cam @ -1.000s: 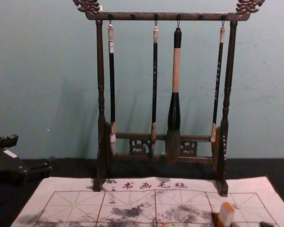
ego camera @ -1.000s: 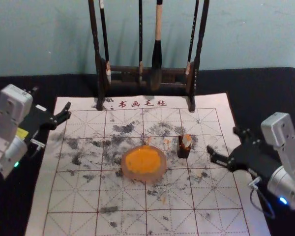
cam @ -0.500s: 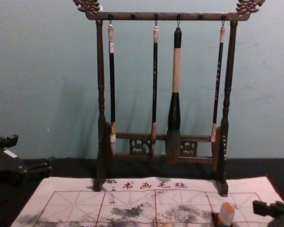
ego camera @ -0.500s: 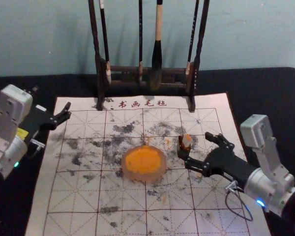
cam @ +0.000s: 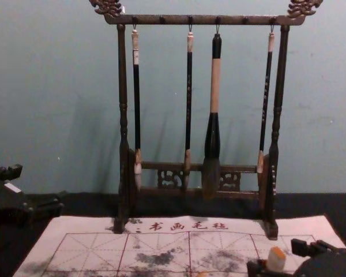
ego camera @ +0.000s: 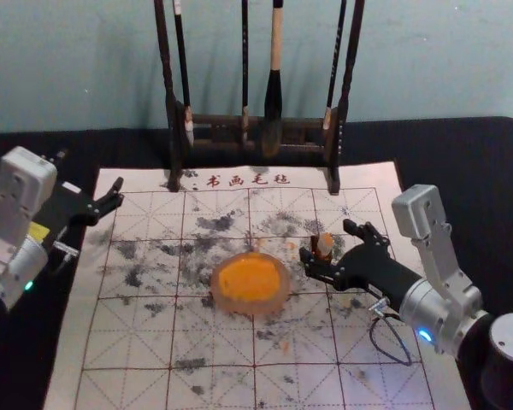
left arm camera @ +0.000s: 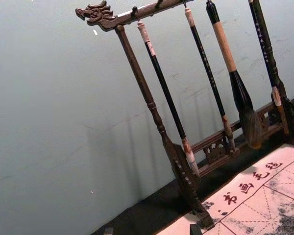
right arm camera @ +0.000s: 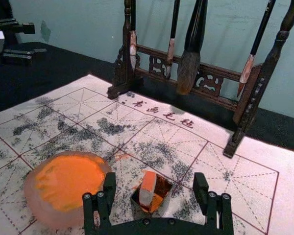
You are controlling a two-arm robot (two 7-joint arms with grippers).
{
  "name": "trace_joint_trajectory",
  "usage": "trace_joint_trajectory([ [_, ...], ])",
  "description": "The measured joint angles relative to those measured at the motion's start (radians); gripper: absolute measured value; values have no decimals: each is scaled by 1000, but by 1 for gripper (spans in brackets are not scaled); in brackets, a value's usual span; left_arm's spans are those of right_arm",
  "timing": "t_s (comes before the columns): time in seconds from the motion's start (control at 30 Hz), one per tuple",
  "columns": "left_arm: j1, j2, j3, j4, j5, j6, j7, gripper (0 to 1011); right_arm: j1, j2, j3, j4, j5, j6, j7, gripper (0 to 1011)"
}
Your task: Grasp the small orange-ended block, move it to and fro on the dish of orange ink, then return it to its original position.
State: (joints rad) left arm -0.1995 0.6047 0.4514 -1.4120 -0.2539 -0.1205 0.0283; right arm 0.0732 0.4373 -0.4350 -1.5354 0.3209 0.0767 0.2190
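Right gripper (ego camera: 328, 241) at work, fingers spread wide: in the right wrist view we read one on each side of the block and its holder, a gap showing between each finger and the holder. We record nothing clamped. Left gripper (ego camera: 89, 171) parked at the left, off the mat's far-left part, its fingers likewise apart and nothing held.

We list the rest by size. Black cloth (ego camera: 496, 171) covers the table, matte and dark. On it lies a pale mat (ego camera: 154, 350), ruled in dark red squares with dashed diagonals, blotched with grey-black ink and a few orange spots; characters run along its far edge. At the far side we note a dark wooden rack (cam: 207, 20) with turned posts, carved dragon-like ends and fretted lower panels. From it hang three slim brushes (cam: 136, 104) and one thick brush (cam: 215, 86), the latter with a tan and black handle and dark bristles.

Around mid-mat sits a round, pinkish dish (ego camera: 280, 291), its middle coated with uneven orange ink (ego camera: 248, 278). Just to its right and slightly far of it we find the square, open holder (right arm camera: 163, 187), dark and glossy inside. The block (right arm camera: 148, 188) stands in it, oblong, pale-sided, with an orange upper end.
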Motion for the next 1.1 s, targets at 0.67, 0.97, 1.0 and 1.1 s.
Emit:
trace_joint_trajectory([
  [0.67, 0, 0, 0, 0, 0, 0, 0, 1001, -5, -44, 29, 5, -40, 37, 31, 1000],
  [0.97, 0, 0, 0, 0, 0, 0, 0, 1001, -5, -44, 29, 5, -40, 37, 32, 1000],
  [1.0, 0, 0, 0, 0, 0, 0, 0, 1001, -5, -43, 29, 5, -40, 37, 32, 1000],
  [1.1, 0, 0, 0, 0, 0, 0, 0, 1001, -4, -43, 29, 5, -40, 37, 32, 1000],
])
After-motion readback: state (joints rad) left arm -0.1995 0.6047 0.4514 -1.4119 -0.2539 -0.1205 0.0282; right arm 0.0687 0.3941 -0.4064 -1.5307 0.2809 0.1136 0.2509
